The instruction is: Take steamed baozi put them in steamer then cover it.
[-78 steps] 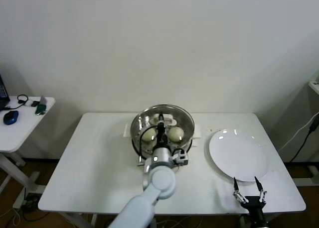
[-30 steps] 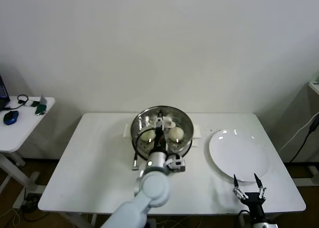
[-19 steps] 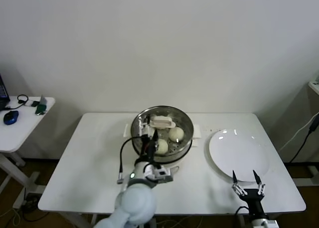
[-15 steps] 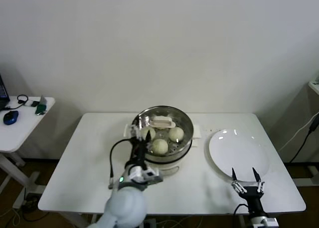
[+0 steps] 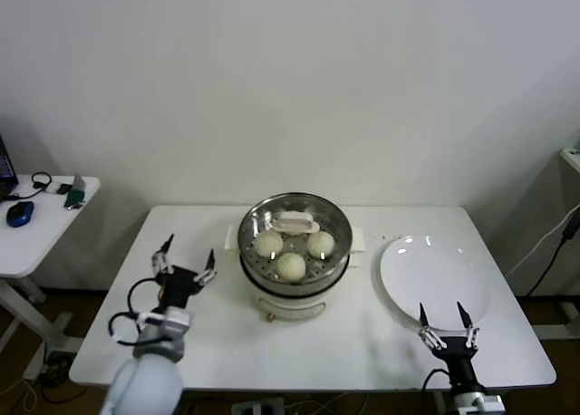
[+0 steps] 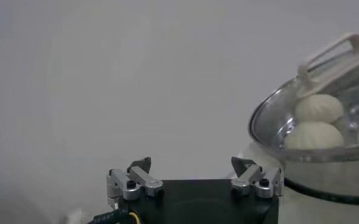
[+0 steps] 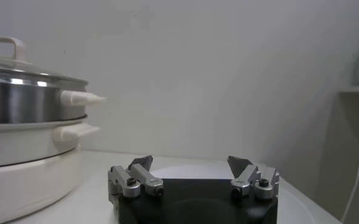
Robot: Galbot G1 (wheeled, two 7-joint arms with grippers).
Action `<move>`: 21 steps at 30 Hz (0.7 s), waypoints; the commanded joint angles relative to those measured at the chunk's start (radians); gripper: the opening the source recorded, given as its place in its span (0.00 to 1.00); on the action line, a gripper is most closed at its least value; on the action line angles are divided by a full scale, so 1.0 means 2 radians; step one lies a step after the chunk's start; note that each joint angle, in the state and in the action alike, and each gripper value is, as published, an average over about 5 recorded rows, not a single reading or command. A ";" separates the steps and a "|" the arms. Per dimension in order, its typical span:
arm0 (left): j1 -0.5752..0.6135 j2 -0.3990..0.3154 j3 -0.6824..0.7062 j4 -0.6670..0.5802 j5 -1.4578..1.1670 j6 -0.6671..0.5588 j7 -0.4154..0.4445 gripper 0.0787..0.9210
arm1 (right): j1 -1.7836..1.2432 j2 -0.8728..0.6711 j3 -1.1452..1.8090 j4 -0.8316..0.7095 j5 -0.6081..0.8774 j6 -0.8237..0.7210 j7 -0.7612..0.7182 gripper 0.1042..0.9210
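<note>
The steamer [image 5: 294,284] stands mid-table, a shiny steel basket on a cream pot base. The cover [image 5: 263,223], a clear glass lid with a cream handle [image 5: 294,222], rests on it. Through the glass I see three steamed baozi [image 5: 290,265]. My left gripper [image 5: 184,263] hovers open and empty to the left of the steamer, apart from it. In the left wrist view the left gripper [image 6: 192,167] faces the wall, with the cover [image 6: 270,115] and a baozi [image 6: 319,108] at one side. My right gripper [image 5: 444,326] stands open and empty at the plate's near edge; the right wrist view shows the right gripper [image 7: 191,163] beside the steamer [image 7: 27,103].
A large empty white plate [image 5: 435,284] lies right of the steamer. A small side table [image 5: 36,229] at far left carries a blue mouse [image 5: 18,214] and cables. A dark cable [image 5: 553,252] hangs at the far right edge.
My left gripper has let go of the cover's handle and drawn back from over the steamer to the table's left side. The cover stays on the steamer. The right gripper barely moved.
</note>
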 commanded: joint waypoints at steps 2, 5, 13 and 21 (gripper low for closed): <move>0.082 0.008 -0.137 0.163 -0.293 -0.318 0.049 0.88 | 0.001 -0.001 -0.001 0.001 -0.004 0.002 -0.005 0.88; 0.085 0.006 -0.129 0.192 -0.295 -0.340 0.052 0.88 | 0.001 -0.001 -0.002 0.001 -0.004 0.002 -0.007 0.88; 0.088 -0.007 -0.105 0.218 -0.289 -0.360 0.054 0.88 | 0.003 0.002 -0.005 -0.001 -0.008 0.001 -0.007 0.88; 0.092 -0.010 -0.096 0.216 -0.280 -0.369 0.058 0.88 | 0.005 0.003 -0.007 -0.004 -0.012 0.000 -0.005 0.88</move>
